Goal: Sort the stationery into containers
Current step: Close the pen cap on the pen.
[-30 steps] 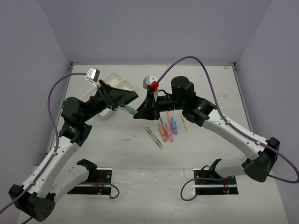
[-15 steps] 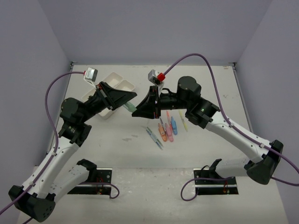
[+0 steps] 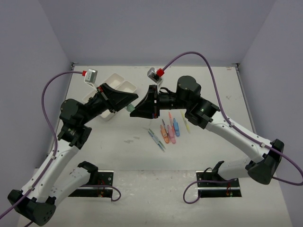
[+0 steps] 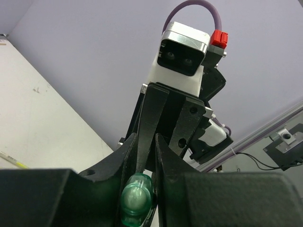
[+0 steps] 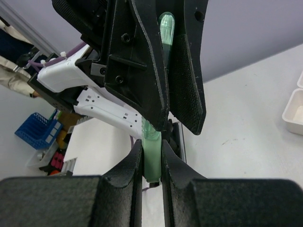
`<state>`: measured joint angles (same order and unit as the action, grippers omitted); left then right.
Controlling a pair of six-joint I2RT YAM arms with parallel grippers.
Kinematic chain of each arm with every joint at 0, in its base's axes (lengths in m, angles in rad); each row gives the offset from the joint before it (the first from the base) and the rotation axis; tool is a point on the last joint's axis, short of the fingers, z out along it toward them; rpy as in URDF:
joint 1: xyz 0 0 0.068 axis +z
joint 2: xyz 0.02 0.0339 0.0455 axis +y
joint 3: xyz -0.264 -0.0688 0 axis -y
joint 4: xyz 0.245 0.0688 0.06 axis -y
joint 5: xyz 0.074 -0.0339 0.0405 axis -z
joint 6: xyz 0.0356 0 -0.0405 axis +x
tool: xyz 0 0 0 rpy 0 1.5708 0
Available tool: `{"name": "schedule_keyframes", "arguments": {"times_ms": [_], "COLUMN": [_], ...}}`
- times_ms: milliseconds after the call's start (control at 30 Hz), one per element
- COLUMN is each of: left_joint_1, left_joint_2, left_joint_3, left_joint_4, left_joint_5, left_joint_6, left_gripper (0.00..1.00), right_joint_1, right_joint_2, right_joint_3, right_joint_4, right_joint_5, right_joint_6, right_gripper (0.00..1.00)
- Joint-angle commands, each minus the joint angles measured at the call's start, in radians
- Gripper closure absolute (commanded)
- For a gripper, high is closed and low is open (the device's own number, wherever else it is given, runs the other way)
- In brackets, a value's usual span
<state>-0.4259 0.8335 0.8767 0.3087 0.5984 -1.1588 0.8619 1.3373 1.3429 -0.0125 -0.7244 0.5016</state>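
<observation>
The white trays (image 3: 118, 81) sit left of centre, and the left tool (image 4: 138, 190) pinches one end of the green marker (image 5: 152, 150) in mid-air (a hand-over, seemingly). The right tool (image 5: 151, 166) clamps its other end, above the loose markers (image 3: 169, 129) on the tabletop (image 3: 213, 87).

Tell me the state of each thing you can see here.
green marker: held in the air, clamped at both ends.
left pincer: shut on green marker.
right pincer: shut on green marker.
white trays: partly hidden; visible parts look empty.
loose markers: lying outside the trays.
pens: lying beside those markers.
</observation>
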Motion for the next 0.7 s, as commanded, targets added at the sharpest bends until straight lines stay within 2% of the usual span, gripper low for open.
{"name": "schedule_keyframes", "arguments": {"times_ms": [0,200,333,500,667], "left_joint_1": [-0.001,-0.001,-0.002,-0.002,-0.002], "left_joint_2": [-0.017,-0.021,-0.002,-0.008,-0.013], "left_joint_3": [0.056,0.068,0.045,0.004,-0.013], "left_joint_4": [-0.044,-0.072,-0.031,-0.002,-0.004], "left_joint_5": [0.007,0.025,0.082,0.12,0.147], "left_joint_6": [0.138,0.256,0.229,0.209,0.207], "left_gripper": [0.8,0.85,0.86,0.86,0.82], "right_joint_1": [0.02,0.044,0.055,0.055,0.055], "right_joint_2": [-0.003,-0.023,-0.016,0.016,0.061], "right_joint_3": [0.067,0.055,0.043,0.093,0.123], "right_joint_4": [0.017,0.027,0.133,0.173,0.247], "right_joint_5": [0.08,0.126,0.117,0.12,0.097], "right_joint_6": [0.073,0.151,0.17,0.168,0.15], "right_gripper": [1.0,1.0,1.0,1.0,1.0]}}
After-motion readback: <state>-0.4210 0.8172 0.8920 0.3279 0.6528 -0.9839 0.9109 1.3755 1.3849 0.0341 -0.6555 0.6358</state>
